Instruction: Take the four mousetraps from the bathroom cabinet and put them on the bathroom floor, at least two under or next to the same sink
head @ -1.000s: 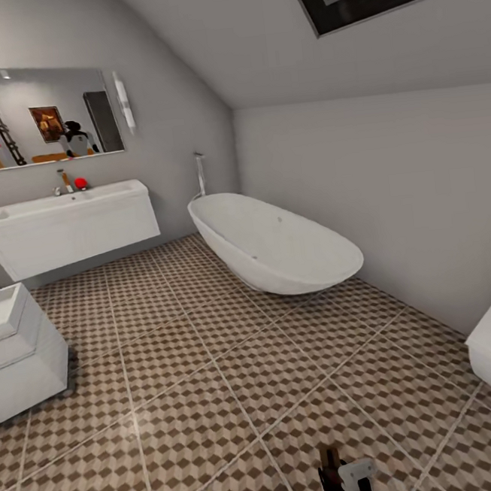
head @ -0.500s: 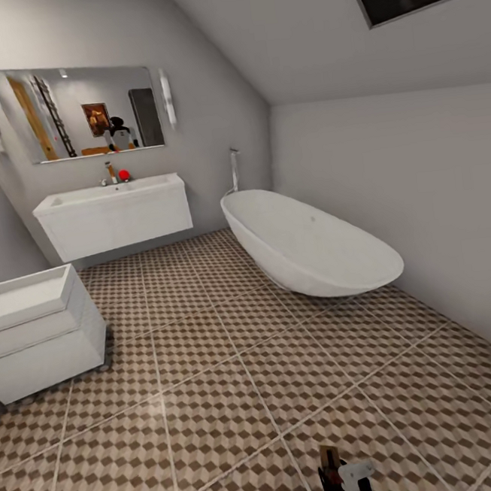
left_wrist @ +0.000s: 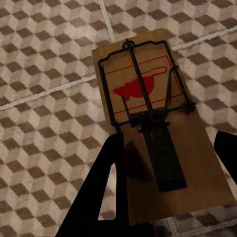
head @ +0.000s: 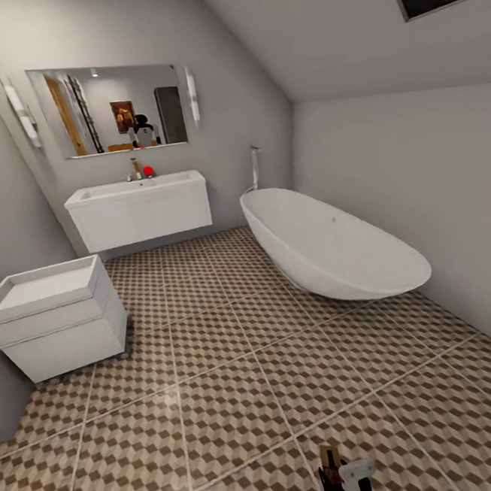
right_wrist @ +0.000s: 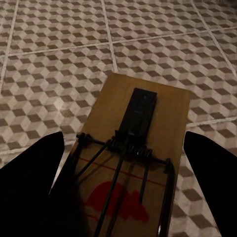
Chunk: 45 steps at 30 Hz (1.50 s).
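A: What has changed?
B: The head camera has swung, bringing the bathroom sink nearer centre.
A: And the traps?
B: Left gripper clamps one mousetrap; right gripper clamps another mousetrap, both over the bathroom floor.

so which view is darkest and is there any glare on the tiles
Right wrist view is darkest, its mousetrap shadowed near the camera; left wrist view is brighter, its mousetrap sharp; head view is evenly lit, with a faint sheen on the bathroom floor.
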Available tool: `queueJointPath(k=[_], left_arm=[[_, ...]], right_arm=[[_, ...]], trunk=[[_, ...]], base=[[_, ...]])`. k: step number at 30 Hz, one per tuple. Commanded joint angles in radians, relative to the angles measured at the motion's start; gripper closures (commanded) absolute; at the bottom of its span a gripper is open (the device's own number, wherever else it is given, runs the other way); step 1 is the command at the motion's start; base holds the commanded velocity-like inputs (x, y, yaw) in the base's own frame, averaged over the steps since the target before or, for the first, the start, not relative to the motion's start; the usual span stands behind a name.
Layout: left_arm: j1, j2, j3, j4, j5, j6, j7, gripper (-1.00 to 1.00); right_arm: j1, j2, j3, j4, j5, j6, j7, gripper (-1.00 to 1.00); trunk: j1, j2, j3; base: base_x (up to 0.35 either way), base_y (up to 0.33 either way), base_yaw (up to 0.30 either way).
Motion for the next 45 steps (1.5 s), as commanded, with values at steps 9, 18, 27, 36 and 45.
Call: queueJointPath(k=[9, 18, 27, 36, 45], left_arm=[[-0.001, 0.000, -0.009, 0.001, 0.008, -0.003, 0.005, 1.00], [-0.001, 0.000, -0.009, 0.001, 0.008, -0.003, 0.005, 1.00], [-0.001, 0.000, -0.009, 0.001, 0.008, -0.003, 0.005, 1.00], [-0.001, 0.000, -0.009, 0.001, 0.008, -0.003, 0.005, 1.00], [-0.001, 0.000, -0.009, 0.001, 0.008, -0.003, 0.005, 1.00]], right_arm=[[-0.001, 0.000, 0.003, 0.001, 0.000, -0.003, -0.001, 1.00], [-0.001, 0.000, 0.003, 0.001, 0.000, -0.003, -0.001, 1.00], [-0.001, 0.001, 0.003, 0.001, 0.001, -0.003, -0.001, 1.00], [-0.001, 0.000, 0.003, 0.001, 0.000, -0.003, -0.001, 1.00], [-0.001, 0.000, 0.003, 0.001, 0.000, -0.003, -0.001, 1.00]], trunk=[[0.000, 0.000, -0.001], [0.000, 0.000, -0.001], [0.000, 0.000, -0.001], [0.000, 0.000, -0.001], [0.000, 0.000, -0.001]], base=[[0.145, 0.000, 0.040], [0.299, 0.000, 0.001], [0.305, 0.000, 0.038], [0.306, 0.000, 0.168], [0.306, 0.000, 0.176]])
